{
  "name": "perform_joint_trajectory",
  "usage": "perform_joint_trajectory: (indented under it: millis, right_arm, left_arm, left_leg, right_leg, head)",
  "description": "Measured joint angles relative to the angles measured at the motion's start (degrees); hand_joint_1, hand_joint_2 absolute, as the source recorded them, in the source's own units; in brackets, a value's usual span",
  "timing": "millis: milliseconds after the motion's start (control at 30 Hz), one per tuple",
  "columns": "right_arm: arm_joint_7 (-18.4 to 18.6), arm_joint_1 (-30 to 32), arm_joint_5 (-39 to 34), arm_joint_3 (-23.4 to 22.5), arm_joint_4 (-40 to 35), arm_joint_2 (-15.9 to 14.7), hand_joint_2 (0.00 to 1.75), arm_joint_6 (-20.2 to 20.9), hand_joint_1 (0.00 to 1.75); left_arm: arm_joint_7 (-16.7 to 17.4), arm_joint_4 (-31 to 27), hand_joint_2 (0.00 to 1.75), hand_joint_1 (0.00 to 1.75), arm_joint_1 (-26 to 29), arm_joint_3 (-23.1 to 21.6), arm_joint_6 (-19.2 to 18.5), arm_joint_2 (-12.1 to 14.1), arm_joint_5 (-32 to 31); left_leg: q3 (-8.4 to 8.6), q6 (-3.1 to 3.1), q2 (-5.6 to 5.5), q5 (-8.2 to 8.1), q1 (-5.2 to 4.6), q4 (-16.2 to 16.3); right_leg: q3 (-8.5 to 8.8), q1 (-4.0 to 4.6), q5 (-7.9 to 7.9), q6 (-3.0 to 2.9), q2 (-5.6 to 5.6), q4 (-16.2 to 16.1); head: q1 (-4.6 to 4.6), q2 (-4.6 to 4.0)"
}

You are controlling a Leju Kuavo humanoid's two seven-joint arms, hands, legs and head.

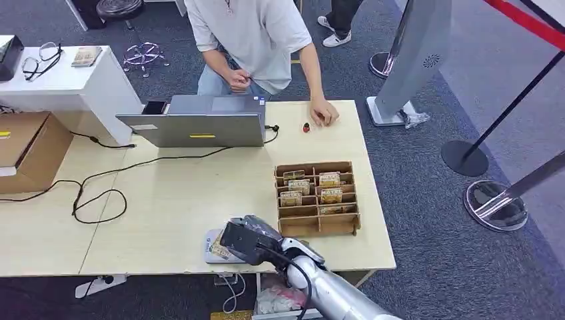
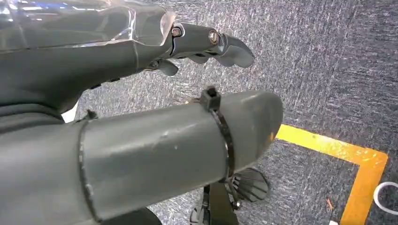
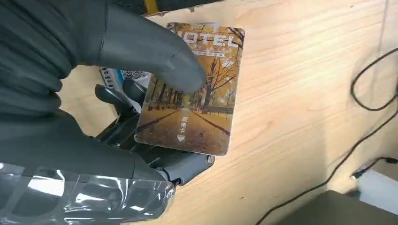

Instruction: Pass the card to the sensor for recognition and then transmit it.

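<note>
Right arm (image 1: pixel 333 290): silver tubular forearm with a black cable running along it to the wrist. Right hand (image 1: pixel 248 239): dark grey housing; the right wrist view shows a thick smooth grey thumb (image 3: pixel 155 54), darker fingers, and clear plastic film over the ribbed cover. Left hand (image 2: pixel 141 140): grey thumb cinched with a black zip tie (image 2: pixel 218 124); dark fingers (image 2: pixel 211 44) with two metal screws at the joints, and clear film over the cover.

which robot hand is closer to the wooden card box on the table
Right. The right robot hand holds a card over the table just beside the wooden card box. The left robot hand hangs over the carpet floor, away from it.
</note>
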Motion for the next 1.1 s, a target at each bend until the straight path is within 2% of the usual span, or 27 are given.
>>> perform_joint_trajectory:
  millis: [100,367,567,1033,1100]
  right_arm:
    - [2.79,-0.11,3.55,0.65,0.42,0.07,1.75,-2.03,1.75]
    - [5.79,-0.06,7.43,0.76,0.52,0.07,1.75,-4.33,1.75]
    - [8.08,0.01,10.16,0.76,-0.11,0.09,1.75,-5.31,1.75]
    - [8.81,0.16,11.49,0.74,-1.12,0.07,1.75,-5.83,1.75]
    - [10.86,0.43,14.82,0.74,-1.93,0.07,1.75,-7.56,1.75]
  left_arm:
    - [0.00,0.00,0.00,0.00,-0.11,0.00,0.00,-0.09,-0.02]
    - [0.33,0.00,0.00,0.00,-0.20,-0.02,0.00,-0.20,-0.46]
    - [3.60,0.00,0.00,0.00,-0.75,-0.02,-2.21,0.18,-0.52]
    - [3.89,0.00,0.00,0.00,-1.25,-0.02,-2.38,0.59,-0.52]
    - [3.89,0.00,0.00,0.00,-1.29,-0.02,-2.54,0.66,-0.55]
  left_leg:
    - [0.00,0.00,0.00,0.00,0.00,0.00]
    - [0.01,0.00,0.01,0.00,0.00,0.00]
    - [0.01,0.00,0.01,0.00,0.00,0.00]
    - [0.01,0.00,0.01,0.00,0.00,0.00]
    - [0.01,0.00,0.02,0.00,0.00,0.00]
  right_leg:
    - [0.00,0.00,0.00,0.00,0.00,0.00]
    - [0.00,0.00,0.00,0.00,0.01,0.00]
    - [0.00,0.00,0.00,0.00,0.00,0.00]
    - [0.00,0.00,0.00,0.00,0.01,0.00]
    - [0.00,0.00,0.00,0.00,0.02,0.00]
  head:
    - [0.00,0.00]
    - [0.02,0.00]
    - [0.02,0.00]
    - [0.02,0.00]
    - [0.00,0.00]
